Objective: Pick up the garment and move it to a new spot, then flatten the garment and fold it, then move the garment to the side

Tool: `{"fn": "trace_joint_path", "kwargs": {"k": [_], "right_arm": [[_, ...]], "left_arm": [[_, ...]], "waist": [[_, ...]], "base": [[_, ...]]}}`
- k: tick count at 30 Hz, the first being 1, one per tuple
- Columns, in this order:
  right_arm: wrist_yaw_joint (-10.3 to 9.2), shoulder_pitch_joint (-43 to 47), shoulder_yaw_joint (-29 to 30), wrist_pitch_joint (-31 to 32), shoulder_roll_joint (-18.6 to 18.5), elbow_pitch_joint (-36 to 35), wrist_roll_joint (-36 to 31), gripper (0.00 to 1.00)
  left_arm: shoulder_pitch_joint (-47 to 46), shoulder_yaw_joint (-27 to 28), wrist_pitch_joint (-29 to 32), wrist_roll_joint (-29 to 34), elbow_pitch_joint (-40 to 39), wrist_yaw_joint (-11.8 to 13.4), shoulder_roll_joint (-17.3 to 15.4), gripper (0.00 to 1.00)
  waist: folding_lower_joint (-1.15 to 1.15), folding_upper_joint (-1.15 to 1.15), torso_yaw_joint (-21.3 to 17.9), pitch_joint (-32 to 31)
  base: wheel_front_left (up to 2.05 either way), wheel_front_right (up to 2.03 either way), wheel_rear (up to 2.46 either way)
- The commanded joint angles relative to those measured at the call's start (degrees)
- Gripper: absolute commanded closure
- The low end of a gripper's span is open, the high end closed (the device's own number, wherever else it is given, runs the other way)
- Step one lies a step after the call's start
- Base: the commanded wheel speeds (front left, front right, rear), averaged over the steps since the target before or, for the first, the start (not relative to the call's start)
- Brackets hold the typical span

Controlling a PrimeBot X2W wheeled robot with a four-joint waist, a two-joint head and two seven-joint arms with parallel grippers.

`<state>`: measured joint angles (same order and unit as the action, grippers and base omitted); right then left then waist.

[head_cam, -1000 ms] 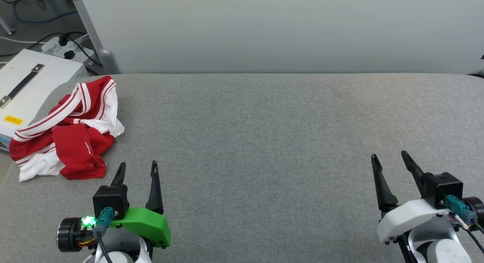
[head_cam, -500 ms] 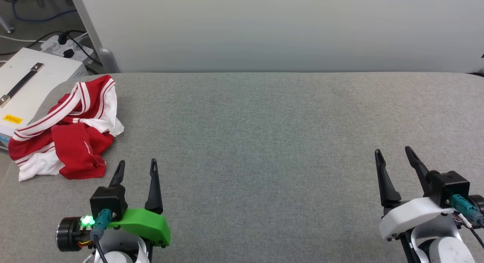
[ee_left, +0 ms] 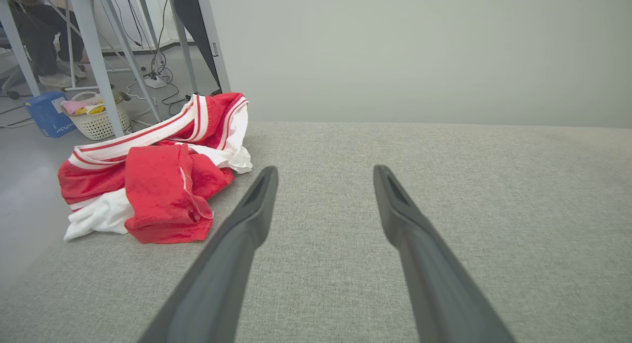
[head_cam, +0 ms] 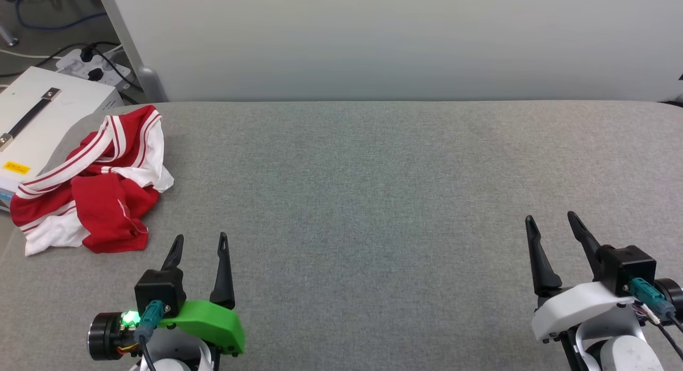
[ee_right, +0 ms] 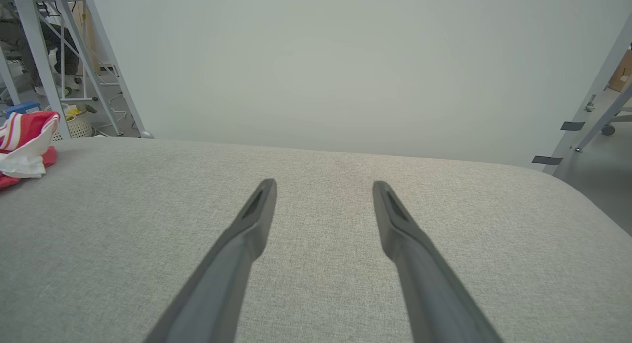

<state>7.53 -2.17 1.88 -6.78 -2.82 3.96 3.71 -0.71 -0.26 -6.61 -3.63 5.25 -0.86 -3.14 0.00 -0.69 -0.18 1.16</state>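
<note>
While bunched in a loose heap, the red jersey T-shirt with white sleeves and red-white striped trim (head_cam: 90, 192) sits on the left end of the grey fabric-covered table (head_cam: 373, 200), close to the back-left corner. Striped band arches over the top of the heap, red folds are piled at the front, and a white sleeve pokes out at the near left. Not flattened, not folded.

Left gripper (head_cam: 200, 236), dark fingers on a green mount, is near the shirt's near-right corner, apart from it with no contact. Jaws are spread, with only bare table between them. In the left wrist view the shirt lies left of the left-hand finger (ee_left: 247, 219).

Right gripper (head_cam: 549, 217), dark fingers on a white mount, is at the table's near-right, well apart from the shirt. Jaws are spread wide, holding nothing. In the right wrist view a corner of the shirt sits at the left edge.

Both sets of fingers point toward the pale grey wall panel (head_cam: 373, 40) behind the table's far edge.

Off the table's left side: white box with a black strap handle and a yellow label (head_cam: 37, 115). The shirt's left edge overlaps it in the head view, can't tell if they touch. Behind it, a white power strip with black plugs (head_cam: 93, 66) on the floor. Left wrist view also shows a white woven basket (ee_left: 98, 123) and a blue box (ee_left: 47, 113) on the floor past the shirt
</note>
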Motion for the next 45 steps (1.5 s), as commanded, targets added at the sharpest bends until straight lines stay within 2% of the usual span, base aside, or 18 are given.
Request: {"fn": "trace_joint_path", "kwargs": {"k": [1,45], "right_arm": [[-0.02,-1.1,0.0,-0.6,0.0,0.4,-0.3,0.0],[-0.04,-3.2,0.1,-5.8,-0.1,3.8,0.9,0.0]], "left_arm": [[0.2,-0.1,-0.7,-0.6,0.4,-0.5,0.1,0.0],[0.5,-0.3,-6.0,-3.0,2.0,-1.2,0.2,0.0]], "waist": [[0.0,0.34,0.0,0.1],[0.0,0.57,0.5,0.4]], "base": [[0.0,0.0,0.0],[0.0,0.0,0.0]]}}
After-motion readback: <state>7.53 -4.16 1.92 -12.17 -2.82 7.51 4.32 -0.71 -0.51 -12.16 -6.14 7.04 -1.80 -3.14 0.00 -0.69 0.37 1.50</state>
